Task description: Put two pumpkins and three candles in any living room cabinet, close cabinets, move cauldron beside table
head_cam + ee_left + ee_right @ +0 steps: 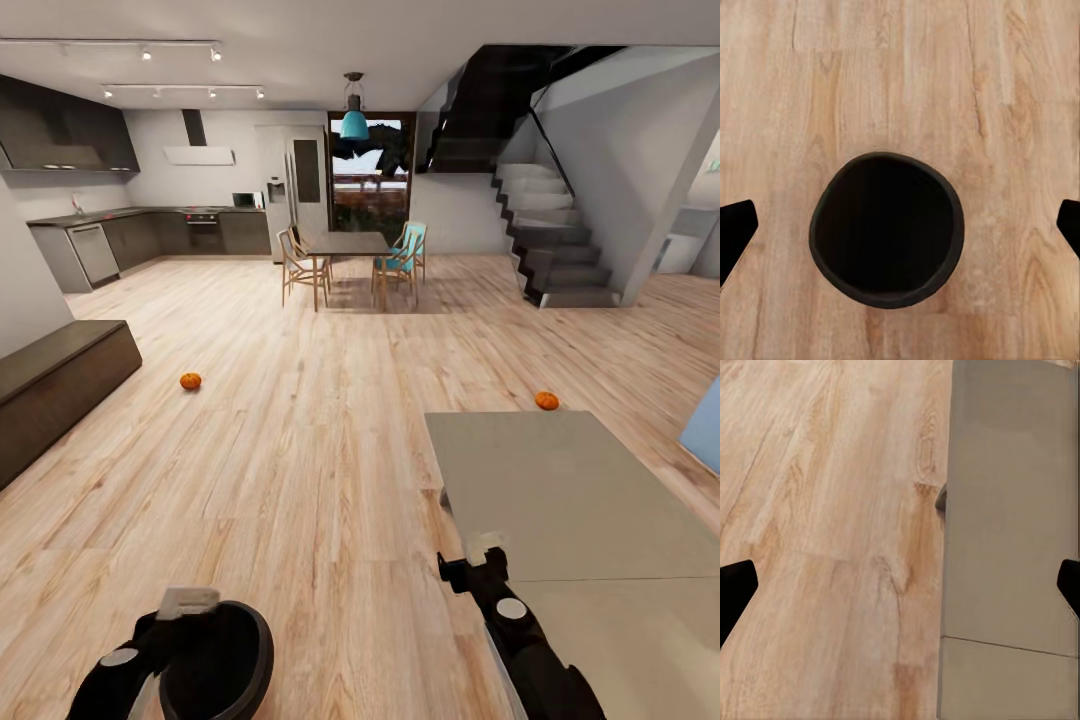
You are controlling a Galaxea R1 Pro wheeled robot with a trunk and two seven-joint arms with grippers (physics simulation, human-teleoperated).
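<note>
Head view: my left gripper (190,601) over the cauldron (222,665) on the floor (300,450); my right gripper (484,553) at the table (570,500) left edge; two pumpkins (190,381) (546,400) on floor, one beside the table's far edge; cabinet (55,385) shut.
Left wrist: fingers (736,229) spread wide, cauldron (886,229) between, untouched.
Right wrist: fingers (736,589) wide, empty, above table (1009,510) edge.

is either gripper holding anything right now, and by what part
Nothing is held. The left gripper hangs open above the cauldron, fingertips wide of its rim. The right gripper is open over the table edge.
</note>
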